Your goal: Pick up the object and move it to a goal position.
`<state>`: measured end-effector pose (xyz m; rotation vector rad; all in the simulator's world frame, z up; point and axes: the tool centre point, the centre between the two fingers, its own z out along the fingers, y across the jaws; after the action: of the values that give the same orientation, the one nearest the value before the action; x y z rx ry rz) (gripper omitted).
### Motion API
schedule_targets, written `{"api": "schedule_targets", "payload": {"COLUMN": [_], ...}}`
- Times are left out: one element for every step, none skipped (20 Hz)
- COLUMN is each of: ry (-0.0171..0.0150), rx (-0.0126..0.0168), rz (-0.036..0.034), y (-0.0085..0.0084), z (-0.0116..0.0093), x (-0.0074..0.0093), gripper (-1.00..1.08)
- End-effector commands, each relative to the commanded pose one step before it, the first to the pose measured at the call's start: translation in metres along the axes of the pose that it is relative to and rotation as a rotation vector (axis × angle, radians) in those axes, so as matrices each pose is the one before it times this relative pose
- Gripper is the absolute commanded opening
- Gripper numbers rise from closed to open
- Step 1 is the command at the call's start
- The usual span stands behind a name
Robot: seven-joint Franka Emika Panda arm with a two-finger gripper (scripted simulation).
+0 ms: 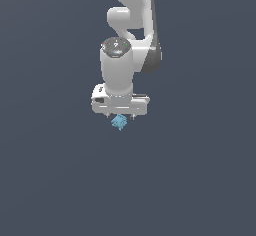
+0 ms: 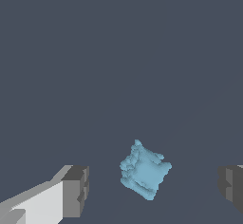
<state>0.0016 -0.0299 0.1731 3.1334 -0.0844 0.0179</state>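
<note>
Exterior view: we note gripper [image 1: 120, 116] at frame centre, pointing down, object [image 1: 119, 122] just beneath palm.

Wrist view: jaws spread wide, gripping nothing; object [image 2: 144, 171] lower centre, between fingers [image 2: 76, 191], apart from both. We judge lumpy faces risk slip or twist on closing.

plain dark slate-blue backdrop [image 1: 50, 180], flat even light, no visible seams btwn floor & walls

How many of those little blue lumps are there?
1. The light-blue lump sits between the open hand's fingers, touching neither; in the exterior view it shows just below the hand.
</note>
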Motion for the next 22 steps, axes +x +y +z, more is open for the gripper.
{"api": "schedule_targets", "payload": {"ry": [-0.00018,-0.00008,-0.00017,-0.00023,-0.00028,-0.00029,-0.00028,-0.00027,-0.00029,-0.00033,-0.00036,-0.00037,-0.00038,-0.0004,-0.00041,-0.00042,-0.00041,-0.00039,-0.00037,-0.00035,-0.00033,-0.0003], "rx": [-0.00001,-0.0001,-0.00015,-0.00018,-0.0002,-0.0002,-0.00019,-0.00018,-0.00018,-0.00018,-0.00017,-0.00016,-0.00014,-0.00011,-0.00009,-0.00005,-0.00001,0.00003,0.00007,0.0001,0.00014,0.00018], "rz": [-0.01195,-0.00784,-0.00924,-0.01054,-0.01182,-0.01297,-0.01418,-0.01539,-0.01658,-0.0179,-0.01919,-0.02048,-0.02179,-0.02313,-0.02446,-0.02578,-0.02624,-0.02626,-0.02628,-0.0263,-0.02632,-0.02634], "y": [0.00044,0.00029,0.00027,0.00029,0.00028,0.00031,0.00036,0.00038,0.00039,0.00039,0.00038,0.00037,0.00036,0.00033,0.0003,0.00025,0.0002,0.00013,0.00007,0.0,-0.00006,-0.00012], "z": [0.00119,0.00072,0.00085,0.00098,0.0011,0.0012,0.0013,0.0014,0.0015,0.00162,0.00173,0.00184,0.00194,0.00205,0.00215,0.00226,0.00228,0.00227,0.00225,0.00224,0.00222,0.00221], "x": [-0.00065,-0.00041,-0.0005,-0.00058,-0.00065,-0.00072,-0.00079,-0.00086,-0.00094,-0.00103,-0.00112,-0.0012,-0.00129,-0.00139,-0.00148,-0.00157,-0.00162,-0.00163,-0.00163,-0.00164,-0.00165,-0.00165], "gripper": [1.0,1.0,1.0,1.0,1.0,1.0,1.0,1.0,1.0,1.0,1.0,1.0,1.0,1.0,1.0,1.0,1.0,1.0,1.0,1.0,1.0,1.0]}}
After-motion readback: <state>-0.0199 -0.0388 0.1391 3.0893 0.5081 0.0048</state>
